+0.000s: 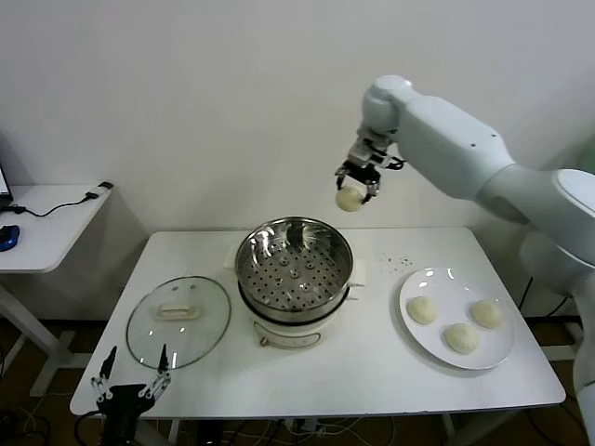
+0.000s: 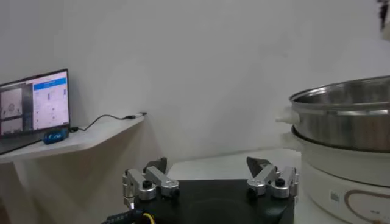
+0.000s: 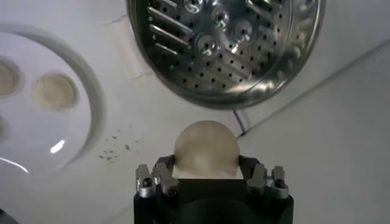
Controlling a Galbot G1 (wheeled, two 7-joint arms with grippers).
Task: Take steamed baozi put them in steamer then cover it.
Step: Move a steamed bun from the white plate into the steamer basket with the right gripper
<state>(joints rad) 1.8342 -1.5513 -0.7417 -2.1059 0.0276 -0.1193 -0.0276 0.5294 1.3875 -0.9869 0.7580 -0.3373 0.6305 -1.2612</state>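
My right gripper (image 1: pixel 354 192) hangs high in the air behind and to the right of the steamer (image 1: pixel 294 269), shut on one cream-white baozi (image 1: pixel 350 199). From the right wrist, that baozi (image 3: pixel 205 149) fills the jaws of the gripper (image 3: pixel 206 165), with the perforated steamer tray (image 3: pixel 225 42) beyond it. Three more baozi (image 1: pixel 422 309) (image 1: pixel 486 314) (image 1: pixel 461 337) lie on the white plate (image 1: pixel 502 358) at the right. The glass lid (image 1: pixel 178 321) rests flat on the table, left of the steamer. My left gripper (image 1: pixel 130 372) is parked open at the table's front left edge.
A side desk (image 1: pixel 46 223) with a cable and a blue object stands to the left; the left wrist view shows a lit monitor (image 2: pixel 33 106) on it. A wall rises right behind the table (image 1: pixel 372 381). Dark specks (image 1: pixel 398 261) dot the table behind the plate.
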